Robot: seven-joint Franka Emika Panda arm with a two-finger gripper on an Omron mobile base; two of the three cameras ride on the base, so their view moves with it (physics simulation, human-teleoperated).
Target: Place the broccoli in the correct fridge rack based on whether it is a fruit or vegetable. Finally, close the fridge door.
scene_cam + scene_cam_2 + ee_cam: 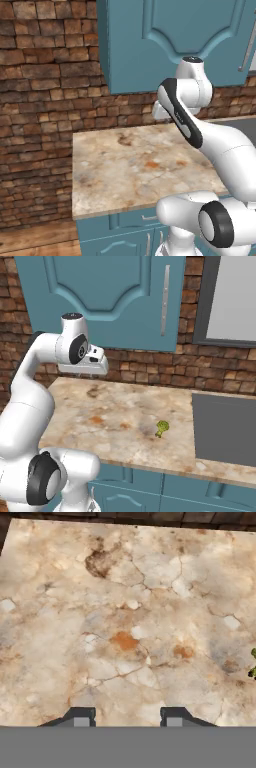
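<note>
A: Big stuff first. Landmark = counter [125,421], mottled beige stone top, teal base cabs under its front edge.

B: Behind counter?

A: Brick wall [45,100] along the back edge and round its left end. Teal wall cabinet [105,296] hangs above the counter, long vertical bar handle on its right side. Grey-framed pale panel [230,298] up on the wall above the counter's right end. Flat dark grey slab [224,428] takes up the counter's right end.

B: Arm?

A: Arm [30,406] rises from the counter's front-left corner in the right base view, elbow high, wrist w/ hand held over the counter's left-rear part, well above the surface.

B: Gripper?

A: Gripper [127,717], seen from hand cam: two dark tips w/ bare stone showing in the gap betw. them. Jaws wide open, nothing betw. them, not touching the counter.

B: Target obj?

A: Broccoli [161,428] lies on the counter, right of centre, toward the front edge, just left of the grey slab but apart from it. Small yellow-green clump; pale stem hard to make out. In hand cam it's a green sliver at the far right edge [253,662], well apart from the tips. Nothing touching it.
</note>
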